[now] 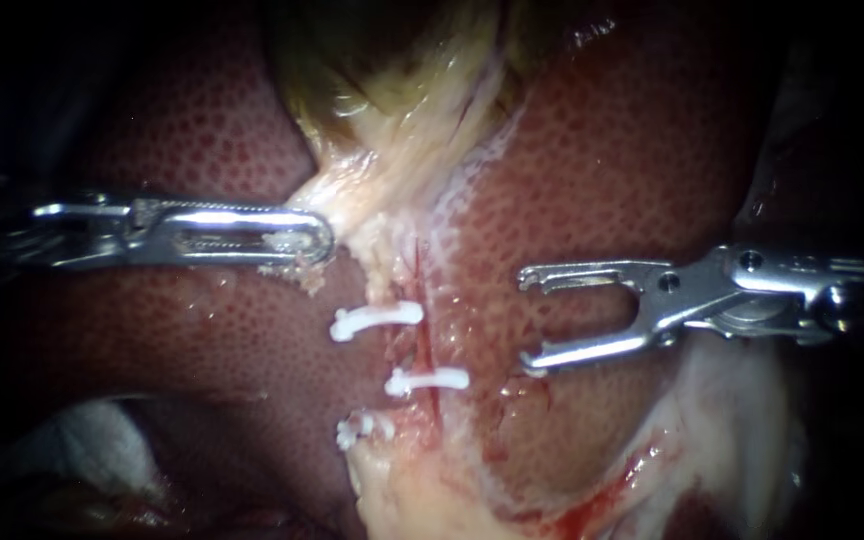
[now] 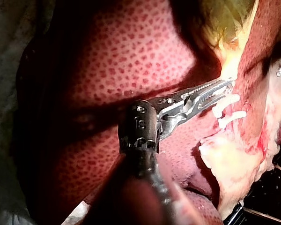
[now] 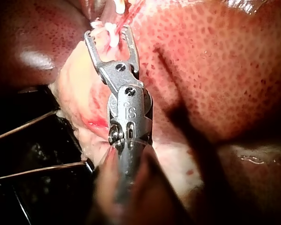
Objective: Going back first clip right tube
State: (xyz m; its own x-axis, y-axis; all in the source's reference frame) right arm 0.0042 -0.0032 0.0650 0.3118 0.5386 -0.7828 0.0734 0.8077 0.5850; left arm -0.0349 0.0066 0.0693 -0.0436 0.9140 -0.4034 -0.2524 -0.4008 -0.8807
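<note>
Right instrument point(image 1: 530, 320), jaws empty and wide apart, just beside the clipped tube point(image 1: 423, 345).
Its jaws carry no clip and touch nothing, so we judge the placing done and only the withdrawal over the liver point(image 1: 602, 180) left. Our left instrument point(image 1: 317, 240) has its jaws clamped on pale tissue point(image 1: 352, 215) below the gallbladder point(image 1: 392, 60), likely pulling sideways so the tube lies stretched and exposed. We count two instruments and three white clips point(image 1: 377, 318). The middle clip point(image 1: 429, 379) crosses the red tube, which we take for the right one, though we cannot be sure.
</note>
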